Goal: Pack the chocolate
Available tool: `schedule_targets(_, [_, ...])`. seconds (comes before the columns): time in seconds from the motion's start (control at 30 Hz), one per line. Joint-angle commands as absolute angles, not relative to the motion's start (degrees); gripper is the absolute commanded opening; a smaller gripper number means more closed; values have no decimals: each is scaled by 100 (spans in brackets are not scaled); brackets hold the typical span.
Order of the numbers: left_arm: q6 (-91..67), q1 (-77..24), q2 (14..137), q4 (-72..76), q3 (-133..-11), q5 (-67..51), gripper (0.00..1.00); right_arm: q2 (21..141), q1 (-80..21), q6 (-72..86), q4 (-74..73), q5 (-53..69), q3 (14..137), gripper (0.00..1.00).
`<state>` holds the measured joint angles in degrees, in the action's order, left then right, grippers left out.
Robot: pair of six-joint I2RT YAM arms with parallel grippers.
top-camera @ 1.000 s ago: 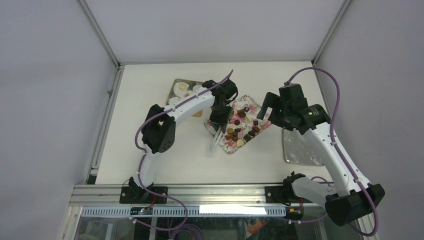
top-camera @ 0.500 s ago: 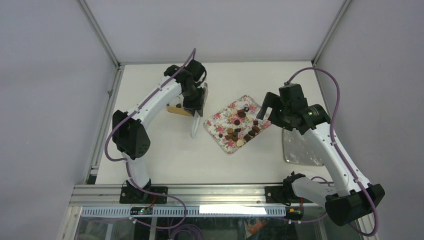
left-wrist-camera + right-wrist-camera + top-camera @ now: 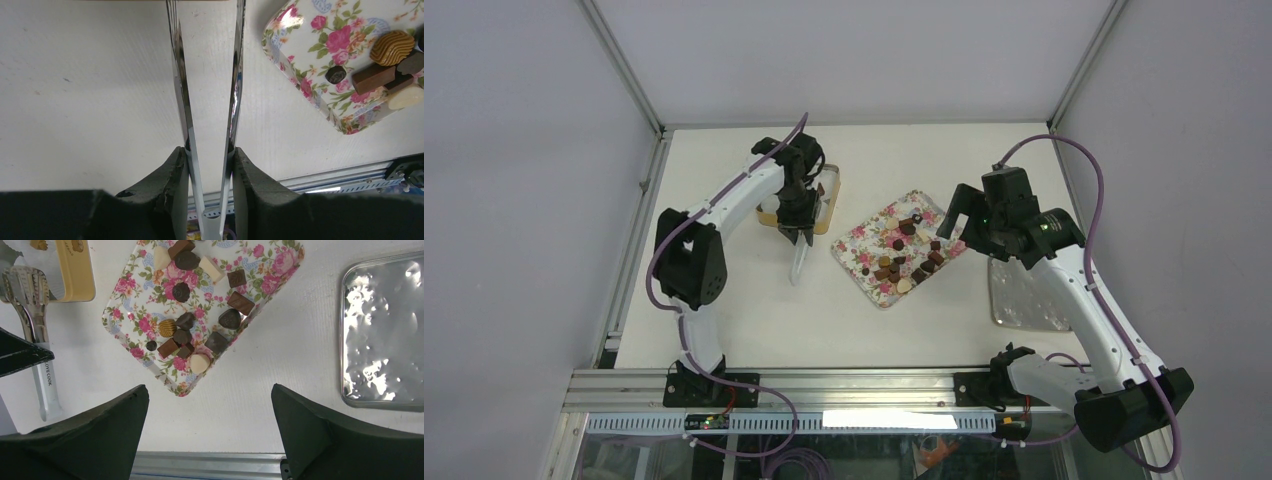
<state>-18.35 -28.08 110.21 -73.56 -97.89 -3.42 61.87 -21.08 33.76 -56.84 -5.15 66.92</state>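
Several chocolates (image 3: 902, 255) in dark brown, tan and cream lie on the pink-flowered tray (image 3: 856, 245) at mid-table. They also show in the right wrist view (image 3: 190, 320) and at the right edge of the left wrist view (image 3: 372, 78). My left gripper (image 3: 796, 228) is shut on metal tongs (image 3: 181, 75), left of the tray, over the near end of a yellow box (image 3: 824, 200). The tongs' tips are out of the left wrist view. My right gripper (image 3: 208, 390) is open and empty above the tray's right side.
The yellow box (image 3: 75, 270) holds white paper cups and stands at the back left of the flowered tray (image 3: 135, 325). A silver tin lid (image 3: 1024, 295) lies on the table at the right. The table's metal front rail runs along the near edge.
My left arm has swung left from over the flowered tray to the yellow box, carrying the tongs with it. The right arm has not moved.
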Motion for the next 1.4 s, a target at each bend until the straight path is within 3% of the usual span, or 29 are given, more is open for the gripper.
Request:
schedule_targets(0.0, [-1648, -2791, 11011, -7177, -9874, -499, 14, 6100, -2079, 3452, -5524, -501, 6763, 97])
schedule_targets(0.53, [-1629, -2681, 11411, -7172, -10142, -536, 24, 6094, -2085, 3428, -5545, -483, 6802, 97])
schedule_targets(0.67, [-1644, -2681, 11359, -7173, -10158, -530, 32, 6090, -2083, 3428, -5544, -483, 6807, 97])
schedule_targets(0.9, [-1670, -2681, 11231, -7185, -10169, -545, 33, 6095, -2085, 3417, -5537, -466, 6803, 97])
schedule_targets(1.0, [-1674, -2681, 11187, -7189, -10184, -536, 40, 6095, -2084, 3415, -5528, -466, 6801, 97])
schedule_targets(1.37, [-1713, -2681, 10935, -7344, -10377, -342, 34, 6052, -2084, 3424, -5537, -483, 6758, 97])
